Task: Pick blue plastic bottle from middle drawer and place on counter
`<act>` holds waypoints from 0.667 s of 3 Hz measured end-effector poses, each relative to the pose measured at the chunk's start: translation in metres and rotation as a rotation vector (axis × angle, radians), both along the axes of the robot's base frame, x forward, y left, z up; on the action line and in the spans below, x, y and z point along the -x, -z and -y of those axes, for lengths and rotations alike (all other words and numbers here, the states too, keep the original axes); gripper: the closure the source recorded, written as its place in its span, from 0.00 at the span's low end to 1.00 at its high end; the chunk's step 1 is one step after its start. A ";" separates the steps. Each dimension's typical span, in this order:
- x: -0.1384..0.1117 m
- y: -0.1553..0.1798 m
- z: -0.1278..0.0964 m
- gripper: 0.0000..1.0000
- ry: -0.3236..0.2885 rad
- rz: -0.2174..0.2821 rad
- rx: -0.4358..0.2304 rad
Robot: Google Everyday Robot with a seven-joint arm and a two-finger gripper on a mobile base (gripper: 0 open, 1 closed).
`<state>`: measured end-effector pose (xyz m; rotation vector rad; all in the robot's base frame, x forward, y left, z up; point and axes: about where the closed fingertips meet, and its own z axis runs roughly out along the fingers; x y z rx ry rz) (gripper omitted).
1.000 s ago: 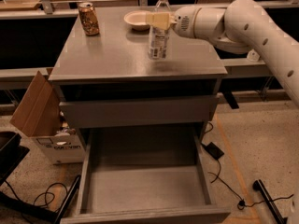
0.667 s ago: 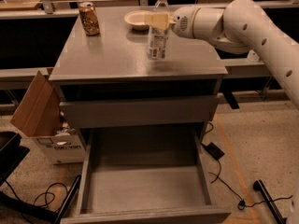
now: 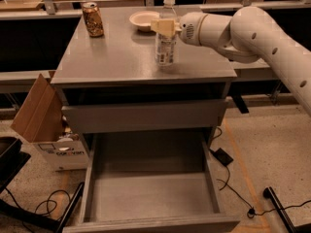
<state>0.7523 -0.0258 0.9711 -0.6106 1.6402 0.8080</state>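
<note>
Between the fingers (image 3: 158,26) of your gripper (image 3: 165,27) the blue plastic bottle (image 3: 165,50) stands upright, clasped just below its cap, base on the table (image 3: 112,57). That high hold likely guards against tipping. Far below the fingers, the middle drawer (image 3: 150,193) gapes empty, so only the release looks left.

One camera looks down from the front, fairly near, on the counter (image 3: 116,57); jaws at the blue plastic bottle (image 3: 166,48).

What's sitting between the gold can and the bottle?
A pale bowl on the counter, seen in the camera view. The gripper is near the top of the plastic bottle.
</note>
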 end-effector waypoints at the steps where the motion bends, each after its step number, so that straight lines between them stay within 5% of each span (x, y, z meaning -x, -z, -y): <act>1: 0.000 0.003 -0.001 1.00 0.010 0.023 0.028; 2: 0.000 0.007 -0.003 1.00 0.021 0.039 0.067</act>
